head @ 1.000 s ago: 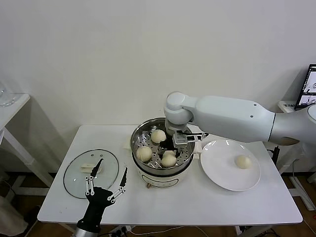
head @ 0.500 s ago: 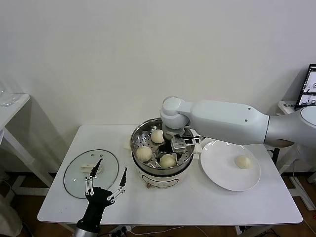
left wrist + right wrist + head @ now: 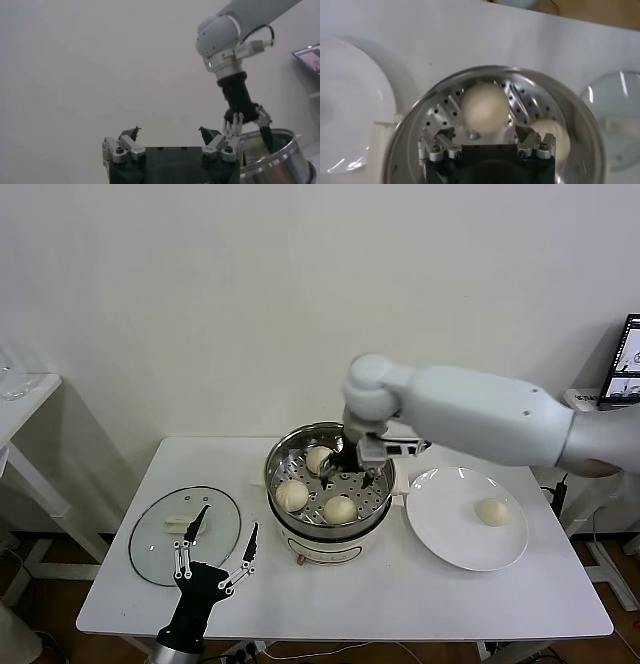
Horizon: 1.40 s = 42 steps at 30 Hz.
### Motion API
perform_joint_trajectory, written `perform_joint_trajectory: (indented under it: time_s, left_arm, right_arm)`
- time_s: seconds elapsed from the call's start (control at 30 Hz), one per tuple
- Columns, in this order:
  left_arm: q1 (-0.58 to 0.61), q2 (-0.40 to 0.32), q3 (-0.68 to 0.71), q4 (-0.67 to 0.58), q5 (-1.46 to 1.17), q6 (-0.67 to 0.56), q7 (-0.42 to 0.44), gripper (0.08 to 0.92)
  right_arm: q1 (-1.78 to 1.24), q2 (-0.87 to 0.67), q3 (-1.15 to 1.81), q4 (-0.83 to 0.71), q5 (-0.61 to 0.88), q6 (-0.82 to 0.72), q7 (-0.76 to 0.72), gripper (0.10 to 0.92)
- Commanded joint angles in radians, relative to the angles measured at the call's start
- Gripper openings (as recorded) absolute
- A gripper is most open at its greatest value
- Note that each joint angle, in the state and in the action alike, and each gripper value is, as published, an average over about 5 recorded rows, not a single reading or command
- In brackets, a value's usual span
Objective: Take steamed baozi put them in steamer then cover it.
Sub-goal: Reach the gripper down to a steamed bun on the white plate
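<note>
Right gripper [image 3: 349,475]: above round shiny steel steamer [image 3: 283,446], fingers spread, holding nothing.
Small round cream-white baozi: three [image 3: 340,509] on steamer tray, one [image 3: 491,511] on flat white plate [image 3: 440,534].
Left gripper [image 3: 215,551]: near round glass lid [image 3: 150,539], fingers spread.

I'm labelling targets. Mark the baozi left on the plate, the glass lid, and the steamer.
baozi on the plate [image 3: 491,511], head view, its top.
glass lid [image 3: 160,546], head view, bare glass.
steamer [image 3: 275,459], head view, left rim.

Right gripper [image 3: 484,136], fingers spread, above a baozi [image 3: 485,108] in the steamer [image 3: 407,135].
</note>
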State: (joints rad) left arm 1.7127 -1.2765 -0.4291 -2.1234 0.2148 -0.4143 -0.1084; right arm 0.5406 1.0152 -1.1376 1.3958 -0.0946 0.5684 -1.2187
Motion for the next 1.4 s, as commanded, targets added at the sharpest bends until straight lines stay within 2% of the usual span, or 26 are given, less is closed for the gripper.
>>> perform_joint_trajectory:
  time_s: [0.03, 0.13, 0.23, 0.47, 0.67, 0.97, 1.4]
  left_arm:
    - [-0.005, 0.007, 0.007, 0.001, 0.0, 0.003, 0.001, 0.823]
    - [-0.008, 0.01, 0.01, 0.0, 0.0, 0.005, 0.001, 0.823]
    - [-0.011, 0.009, 0.012, 0.0, 0.0, 0.009, 0.001, 0.823]
    - [-0.011, 0.006, 0.008, 0.004, 0.001, 0.018, -0.002, 0.823]
    - [0.001, 0.005, 0.001, -0.001, 0.001, 0.02, -0.001, 0.823]
    - [0.015, 0.004, -0.01, -0.003, 0.002, 0.014, -0.001, 0.823]
    - [0.013, 0.004, -0.009, 0.005, 0.002, 0.013, -0.001, 0.823]
  right_arm:
    - [0.031, -0.265, 0.069, -0.18, 0.379, -0.491, -0.032, 0.823]
    - [0.011, -0.313, 0.063, -0.293, 0.412, -0.574, -0.044, 0.823]
    - [-0.027, -0.343, 0.052, -0.405, 0.397, -0.589, -0.055, 0.823]
    - [-0.195, -0.373, 0.12, -0.563, 0.265, -0.561, -0.06, 0.823]
    - [-0.329, -0.323, 0.217, -0.673, 0.161, -0.523, -0.039, 0.823]
    - [-0.394, -0.226, 0.271, -0.781, 0.074, -0.491, -0.02, 0.823]
    - [-0.444, -0.143, 0.313, -0.849, 0.05, -0.471, 0.003, 0.823]
